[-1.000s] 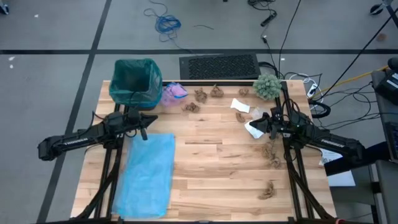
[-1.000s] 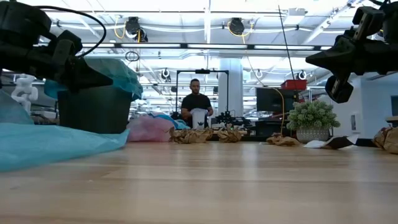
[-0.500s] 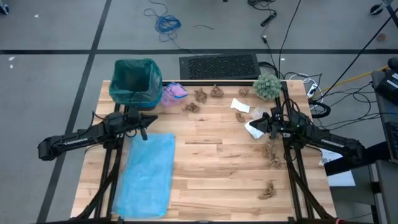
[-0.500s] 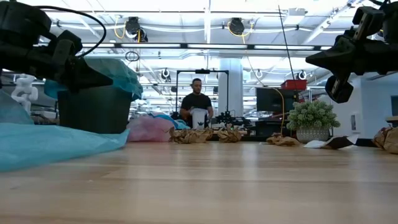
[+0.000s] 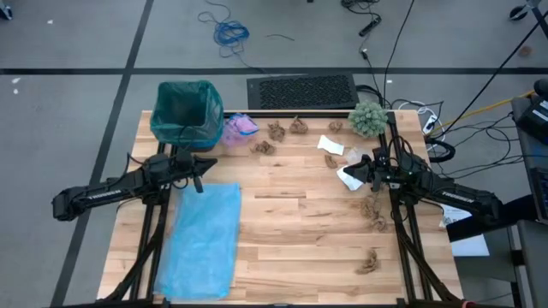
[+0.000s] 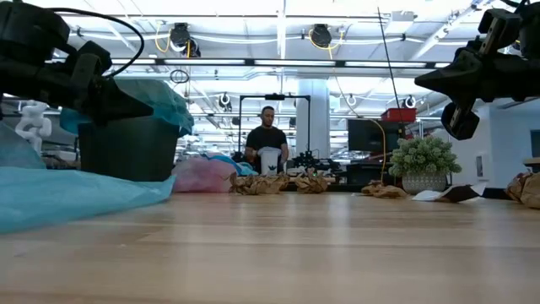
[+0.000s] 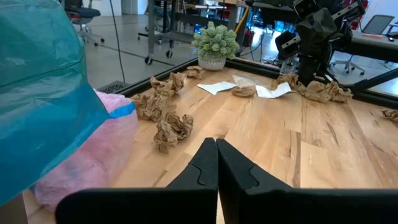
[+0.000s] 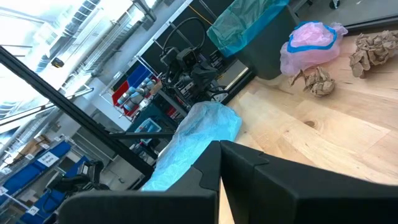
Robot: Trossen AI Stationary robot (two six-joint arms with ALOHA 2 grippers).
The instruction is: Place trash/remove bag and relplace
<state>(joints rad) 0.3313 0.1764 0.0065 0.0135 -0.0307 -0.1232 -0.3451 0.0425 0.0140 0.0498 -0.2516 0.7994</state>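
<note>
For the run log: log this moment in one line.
left fingers shut, empty, beside teal-lined dark bin | right fingers shut, empty | crumpled brown paper wads on table

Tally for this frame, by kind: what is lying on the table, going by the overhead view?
Brown paper wads: 8
White scraps: 2, as far as I can tell
Lilac-pink piece: 1
Bin with green liner: 1
Flat blue bag: 1
Potted green plant: 1
Total: 14

Both arms matte black, segmented, white lettering along forearm links. Black cable loops over left arm near wrist. Left gripper (image 7: 216, 163) and right gripper (image 8: 219, 163): flat, angular black fingers, pressed together, smooth tapered tips.
</note>
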